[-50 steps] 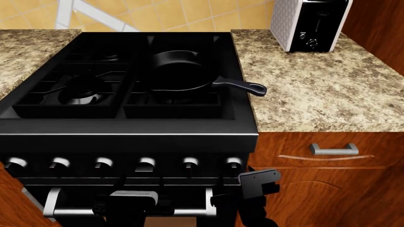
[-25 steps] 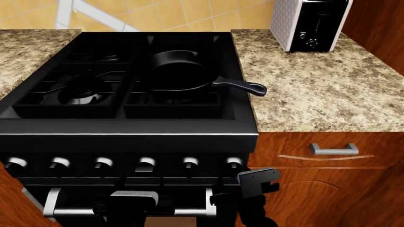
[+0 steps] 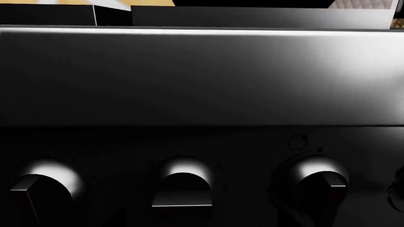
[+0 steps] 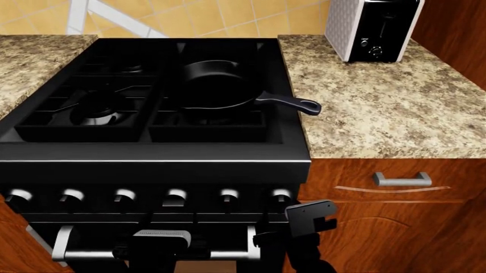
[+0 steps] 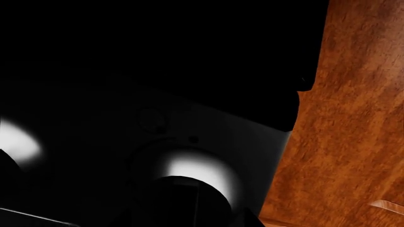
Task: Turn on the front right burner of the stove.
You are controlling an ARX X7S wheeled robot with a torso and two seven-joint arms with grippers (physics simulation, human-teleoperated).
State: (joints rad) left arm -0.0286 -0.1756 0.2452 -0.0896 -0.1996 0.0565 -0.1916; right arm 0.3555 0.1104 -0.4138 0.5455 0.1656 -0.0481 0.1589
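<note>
Head view: right gripper (image 4: 283, 223) has crept slightly higher versus a second ago, just below the rightmost knob (image 4: 281, 196) of the stove (image 4: 152, 170); left gripper (image 4: 156, 242) unchanged at the silver oven handle (image 4: 65, 242). Jaw state: cannot tell for either. Front right burner (image 4: 209, 120) lies dark under straight-bar grate, just in front of the black skillet (image 4: 220, 85), which holds nothing. Right wrist view: round silver-tipped knob beside wood-grain cabinet (image 5: 353, 118). Speckled granite counter (image 4: 379, 108) flanks the stove.
</note>
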